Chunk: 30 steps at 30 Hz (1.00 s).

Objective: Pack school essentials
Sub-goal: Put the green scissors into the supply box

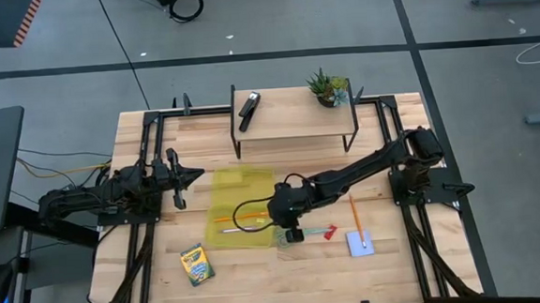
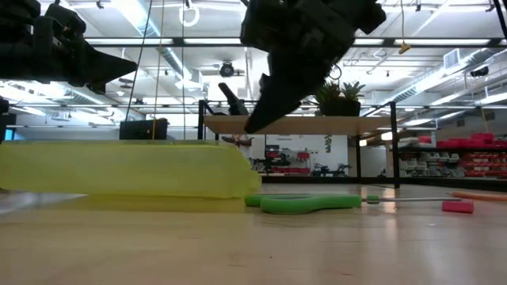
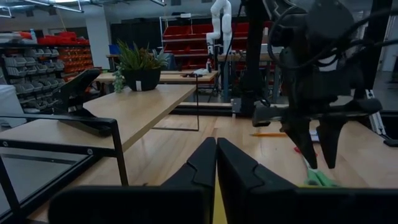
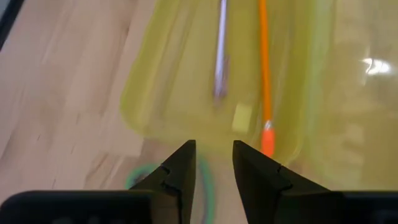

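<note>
- High view: the right pincer (image 1: 294,233) is hanging at the centre of the frame, over the lower right corner of the yellow pouch (image 1: 241,208), beside the green-handled scissors (image 1: 314,232), which are lying just right of it on the surface (image 1: 287,273). An orange pen (image 1: 238,216) is showing through the pouch. Right of the scissors are lying a small red piece (image 1: 330,233), a yellow pencil (image 1: 354,212) and a pale blue notepad (image 1: 357,243); the crayon box (image 1: 197,264) is sitting at lower left. The left pincer (image 1: 185,176) is waiting at left centre, off the pouch's upper left corner. The stapler (image 1: 249,110) and plant (image 1: 327,87) on the shelf (image 1: 291,113) are not for packing.
- Low view: the right pincer is hanging above the surface at upper centre, clear of the scissors lying flat at lower centre, next to the pouch's end. I judge the pickup is the step in hand; coming straight down astride a handle loop should serve best.
- Left wrist view: the left pincer's fingers (image 3: 205,168) are pressing together, holding nothing. The right pincer is showing at right, tips above the green handles.
- Right wrist view: the fingers (image 4: 183,171) are standing a little apart, empty, with a green loop between them below. Since flat scissors offer little height, the tips should reach the surface before squeezing, keeping off the pouch's edge.
</note>
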Each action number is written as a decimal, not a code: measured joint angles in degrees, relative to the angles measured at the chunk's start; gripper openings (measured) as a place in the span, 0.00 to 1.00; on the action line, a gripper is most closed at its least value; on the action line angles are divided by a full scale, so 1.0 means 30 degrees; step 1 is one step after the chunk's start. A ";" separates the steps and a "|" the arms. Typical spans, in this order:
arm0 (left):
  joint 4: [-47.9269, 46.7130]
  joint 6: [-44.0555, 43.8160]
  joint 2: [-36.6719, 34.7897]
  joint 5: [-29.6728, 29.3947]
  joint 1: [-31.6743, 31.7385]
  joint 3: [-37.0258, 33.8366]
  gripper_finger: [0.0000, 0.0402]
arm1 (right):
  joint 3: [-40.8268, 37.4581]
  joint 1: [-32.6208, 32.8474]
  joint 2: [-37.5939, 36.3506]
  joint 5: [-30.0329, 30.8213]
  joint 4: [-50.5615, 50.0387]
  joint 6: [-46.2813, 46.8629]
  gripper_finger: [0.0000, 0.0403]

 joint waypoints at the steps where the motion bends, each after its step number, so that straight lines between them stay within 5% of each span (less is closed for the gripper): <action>1: 0.0002 0.0000 0.0000 0.0000 0.0000 0.0000 0.05 | 0.0000 0.0092 -0.0004 -0.0006 -0.0340 0.0199 0.29; 15: 0.0223 -0.0022 0.0000 -0.0003 0.0000 0.0000 0.06 | 0.0000 0.1257 0.0007 -0.0678 -0.7099 0.3536 0.37; 30: 0.0297 0.0096 0.0000 -0.0003 0.0003 0.0000 0.06 | 0.0000 0.1743 0.0030 -0.1479 -1.0321 0.6093 0.38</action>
